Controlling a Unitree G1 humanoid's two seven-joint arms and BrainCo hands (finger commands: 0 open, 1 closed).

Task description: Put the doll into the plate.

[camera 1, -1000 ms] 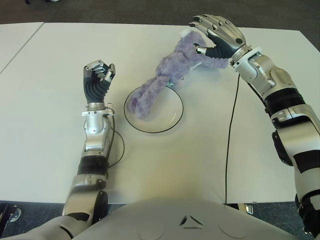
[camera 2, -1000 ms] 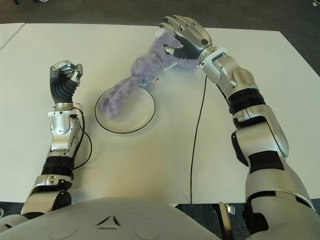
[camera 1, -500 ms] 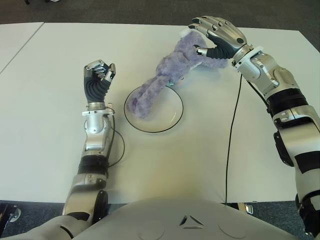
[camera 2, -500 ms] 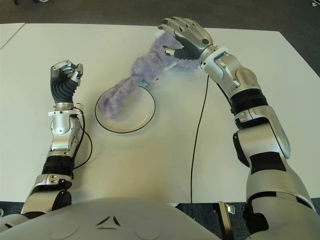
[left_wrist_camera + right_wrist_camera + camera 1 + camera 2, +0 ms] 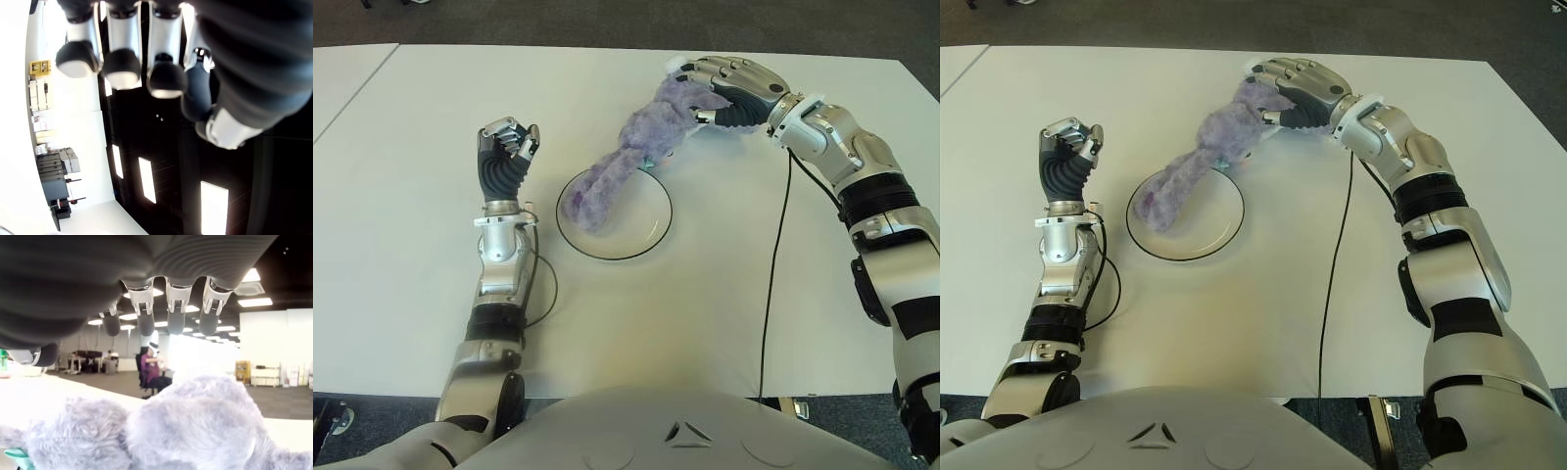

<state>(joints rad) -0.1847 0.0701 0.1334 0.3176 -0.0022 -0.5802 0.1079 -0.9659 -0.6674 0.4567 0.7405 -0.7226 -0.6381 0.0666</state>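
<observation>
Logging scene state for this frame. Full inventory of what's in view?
doll: 1, purple plush, stretched from the far right of the table down to the plate, its lower end lying in the plate, its upper end under the right hand.
plate: 1, white with a dark rim, on the table at centre.
table: 1, white, carries everything.
cable: 1, black, runs over the table along the right arm toward the near edge.
person: 1, seated far off in the room behind, seen only from the right wrist.
left hand: 1, fingers curled, holds nothing, upright to the left of the plate.
right hand: 1, fingers open above the doll's upper end.
</observation>
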